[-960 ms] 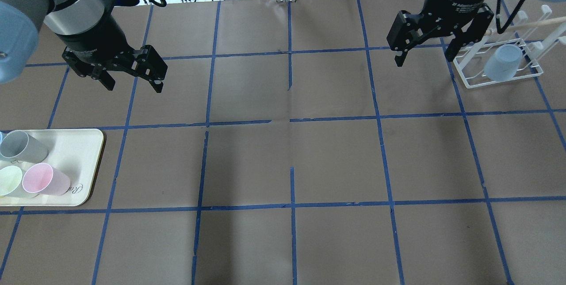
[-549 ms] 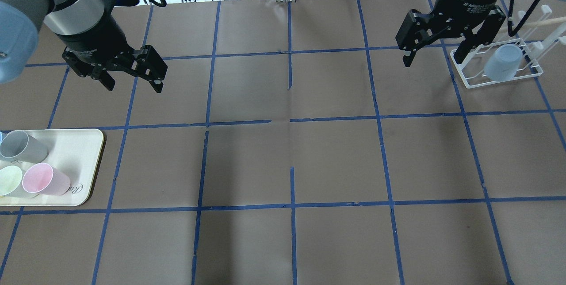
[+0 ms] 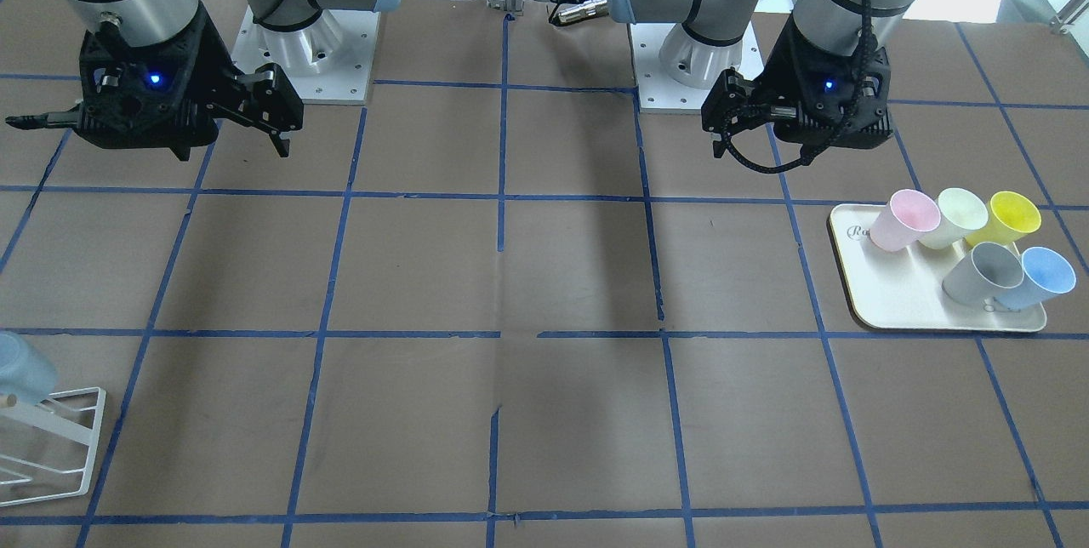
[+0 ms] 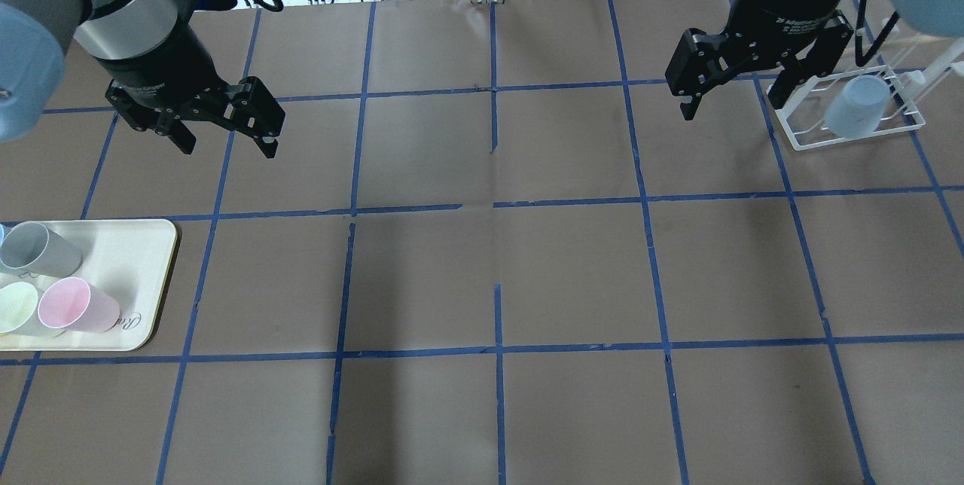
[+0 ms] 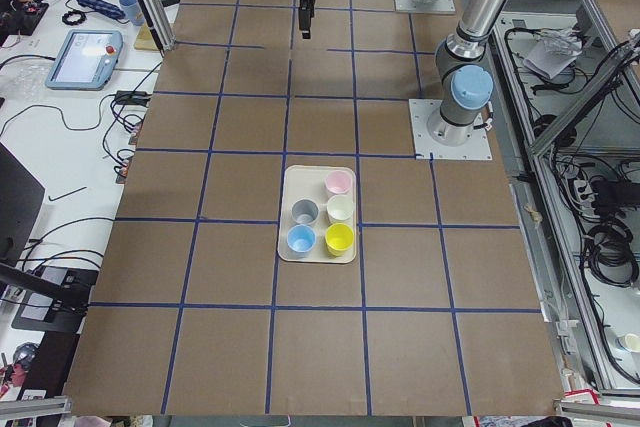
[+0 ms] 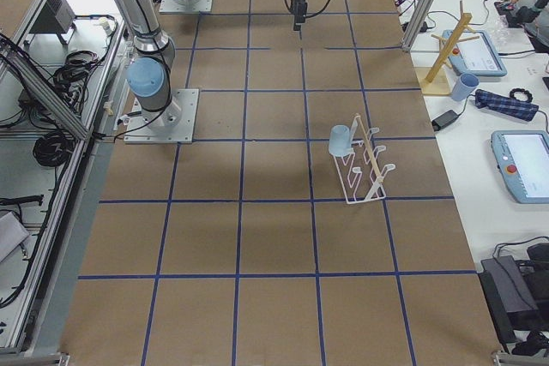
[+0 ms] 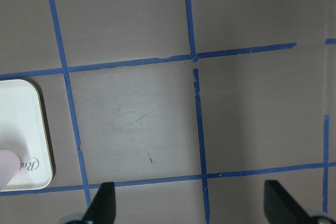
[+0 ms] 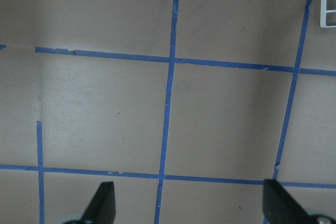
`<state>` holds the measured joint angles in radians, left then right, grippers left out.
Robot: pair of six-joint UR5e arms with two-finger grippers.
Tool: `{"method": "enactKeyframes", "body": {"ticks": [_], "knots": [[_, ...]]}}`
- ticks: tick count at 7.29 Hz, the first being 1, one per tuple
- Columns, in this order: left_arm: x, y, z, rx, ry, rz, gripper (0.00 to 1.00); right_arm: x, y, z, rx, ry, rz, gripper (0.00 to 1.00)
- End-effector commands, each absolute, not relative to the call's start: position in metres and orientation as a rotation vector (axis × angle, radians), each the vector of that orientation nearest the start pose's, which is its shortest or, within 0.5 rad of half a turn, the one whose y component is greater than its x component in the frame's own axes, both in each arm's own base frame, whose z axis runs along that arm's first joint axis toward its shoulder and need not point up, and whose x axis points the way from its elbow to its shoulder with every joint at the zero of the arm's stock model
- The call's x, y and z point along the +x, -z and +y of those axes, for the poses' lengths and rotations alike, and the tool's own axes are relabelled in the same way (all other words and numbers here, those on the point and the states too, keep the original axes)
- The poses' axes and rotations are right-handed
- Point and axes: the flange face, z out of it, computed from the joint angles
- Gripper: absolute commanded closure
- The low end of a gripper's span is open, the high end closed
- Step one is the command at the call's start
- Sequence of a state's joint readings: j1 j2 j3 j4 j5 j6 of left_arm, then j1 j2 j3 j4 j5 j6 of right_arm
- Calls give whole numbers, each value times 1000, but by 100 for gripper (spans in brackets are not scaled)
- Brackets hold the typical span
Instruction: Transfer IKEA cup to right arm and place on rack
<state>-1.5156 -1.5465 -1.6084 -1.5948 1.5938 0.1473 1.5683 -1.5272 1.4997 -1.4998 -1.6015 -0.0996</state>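
A brown paper-covered table [image 4: 482,282] taped into a blue grid fills the scene. The IKEA cup [image 4: 857,107] is carried, tilted, on the robot-facing side of the rack [image 4: 783,123]. High above the table, back from the rack toward the robot, the right gripper [image 4: 732,105] is held with jaws spread wide and nothing between them. The left gripper [image 4: 228,150], likewise spread and empty, is held well apart from the rack. The placement is judged done, and the right arm is much the nearer to the cup.
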Motion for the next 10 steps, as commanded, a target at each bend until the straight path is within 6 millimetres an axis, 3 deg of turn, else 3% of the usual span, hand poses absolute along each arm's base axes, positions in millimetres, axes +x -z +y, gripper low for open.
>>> {"method": "enactKeyframes", "body": {"ticks": [1,4,10], "knots": [[-104,-479,-484,144,-63,3119,0,133,-491,-511,-178,-1,3172,0],[-105,-479,-484,144,-61,3120,0,135,-500,-515,-183,54,3124,0],[-104,-479,-484,142,-61,3120,0,133,-496,-514,-188,46,3137,0]]}}
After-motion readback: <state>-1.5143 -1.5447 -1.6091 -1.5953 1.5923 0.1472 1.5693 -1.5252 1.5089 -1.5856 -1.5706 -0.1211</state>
